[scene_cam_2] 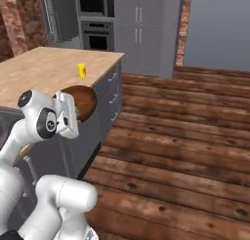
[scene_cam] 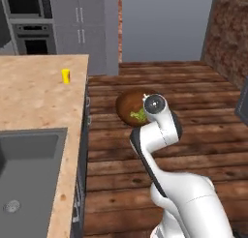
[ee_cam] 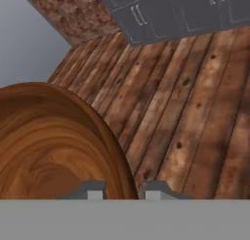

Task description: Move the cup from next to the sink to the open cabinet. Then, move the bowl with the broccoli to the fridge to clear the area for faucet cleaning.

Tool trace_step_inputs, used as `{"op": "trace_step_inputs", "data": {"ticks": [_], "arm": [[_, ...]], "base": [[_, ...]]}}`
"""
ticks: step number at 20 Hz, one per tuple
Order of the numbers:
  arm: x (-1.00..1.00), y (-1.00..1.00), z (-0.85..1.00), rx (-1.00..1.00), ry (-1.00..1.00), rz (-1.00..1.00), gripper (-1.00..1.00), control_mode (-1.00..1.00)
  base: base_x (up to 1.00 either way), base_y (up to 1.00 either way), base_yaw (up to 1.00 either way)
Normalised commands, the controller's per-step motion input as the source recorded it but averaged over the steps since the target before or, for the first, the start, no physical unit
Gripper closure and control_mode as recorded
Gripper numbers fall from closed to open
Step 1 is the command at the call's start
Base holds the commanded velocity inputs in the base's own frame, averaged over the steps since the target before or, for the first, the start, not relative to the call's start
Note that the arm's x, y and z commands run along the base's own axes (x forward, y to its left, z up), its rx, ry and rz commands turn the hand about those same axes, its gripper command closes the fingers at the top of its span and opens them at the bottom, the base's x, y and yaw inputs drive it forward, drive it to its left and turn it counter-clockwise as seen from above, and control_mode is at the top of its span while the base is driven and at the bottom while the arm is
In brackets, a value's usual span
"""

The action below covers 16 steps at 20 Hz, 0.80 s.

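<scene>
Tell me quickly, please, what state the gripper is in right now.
Gripper: shut on the rim of the wooden bowl, one fingertip on each side of it; the bowl is carried over the floor with broccoli in it.

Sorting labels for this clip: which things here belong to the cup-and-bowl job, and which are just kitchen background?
Job:
- cup, on the counter
- bowl, held at the gripper over the floor
- broccoli, in the bowl
- sink

Background:
- ovens
- drawers
- brick wall
- wood floor
</scene>
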Motion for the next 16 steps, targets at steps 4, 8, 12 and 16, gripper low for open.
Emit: {"op": "trace_step_inputs", "data": {"ticks": [4, 8, 12, 16], "arm": [[0.00, 0.00, 0.00, 0.00, 0.00, 0.00, 1.00, 1.00], [0.00, 0.00, 0.00, 0.00, 0.00, 0.00, 1.00, 1.00], [0.00, 0.00, 0.00, 0.00, 0.00, 0.00, 1.00, 1.00], [0.00, 0.00, 0.00, 0.00, 0.00, 0.00, 1.00, 1.00]], "base": [[0.93, -0.30, -0.44], [1.00, -0.04, -0.06], [1.00, 0.00, -0.05], [1.00, 0.00, -0.06]]}}
